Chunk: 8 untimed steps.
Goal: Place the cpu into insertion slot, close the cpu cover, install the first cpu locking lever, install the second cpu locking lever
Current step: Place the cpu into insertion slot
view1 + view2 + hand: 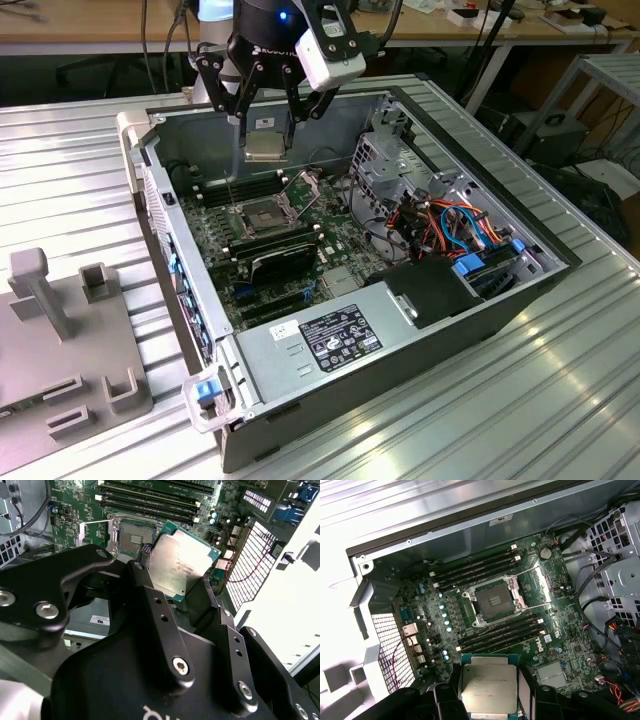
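Observation:
My gripper (265,128) hangs over the open computer case, shut on the cpu (265,147), a flat silver square with a green rim. In both wrist views the cpu (182,562) (487,687) sits between the black fingers (150,600). The insertion slot (262,213) (494,601) lies open on the green motherboard, below the chip and apart from it, with its dark pin field bare. The cpu cover (95,532) (303,187), a silver frame with a window, stands swung up beside the slot. A thin wire locking lever (540,577) is swung away from the slot.
Long black memory slots (475,567) flank the socket on two sides. A grey labelled power-supply box (330,335) fills the case's near end, and a drive cage with coloured cables (450,225) is at the exterior view's right. A grey fixture (60,330) sits outside on the ribbed table.

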Motion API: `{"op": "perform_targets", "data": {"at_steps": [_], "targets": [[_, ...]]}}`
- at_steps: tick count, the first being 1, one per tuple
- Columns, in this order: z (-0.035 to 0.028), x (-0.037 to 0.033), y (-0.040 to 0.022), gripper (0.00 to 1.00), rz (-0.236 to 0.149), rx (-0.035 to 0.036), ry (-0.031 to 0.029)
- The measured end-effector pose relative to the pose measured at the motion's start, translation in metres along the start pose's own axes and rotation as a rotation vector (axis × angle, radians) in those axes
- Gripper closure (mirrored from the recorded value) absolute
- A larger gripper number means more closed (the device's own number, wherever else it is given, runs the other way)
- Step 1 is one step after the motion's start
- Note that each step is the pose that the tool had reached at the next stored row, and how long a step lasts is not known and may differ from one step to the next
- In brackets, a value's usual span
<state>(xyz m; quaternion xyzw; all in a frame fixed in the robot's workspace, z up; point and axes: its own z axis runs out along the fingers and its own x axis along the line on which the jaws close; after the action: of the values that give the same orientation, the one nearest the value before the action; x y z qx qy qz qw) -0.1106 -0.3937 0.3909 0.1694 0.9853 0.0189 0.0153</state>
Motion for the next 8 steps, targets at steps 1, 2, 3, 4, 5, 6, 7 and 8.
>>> {"op": "perform_targets", "data": {"at_steps": [1,2,3,4,5,6,7,8], "targets": [[0.0,0.0,0.0,0.47,0.009,0.0002,-0.0004],[0.0001,0.0,0.0,0.47,0.017,0.0004,-0.0008],[0.0002,0.0,0.0,0.47,0.033,0.0007,-0.0014],[0.0003,0.0,0.0,0.47,0.046,0.0011,-0.002],[0.0004,0.0001,0.0001,0.47,0.059,0.0014,-0.0025],[0.0005,0.0,0.0001,0.47,0.079,0.0019,-0.0034],[0.0006,0.0,0.0001,0.47,0.092,0.0022,-0.004],[0.0007,0.0001,0.0001,0.47,0.106,0.0025,-0.0046]]}}
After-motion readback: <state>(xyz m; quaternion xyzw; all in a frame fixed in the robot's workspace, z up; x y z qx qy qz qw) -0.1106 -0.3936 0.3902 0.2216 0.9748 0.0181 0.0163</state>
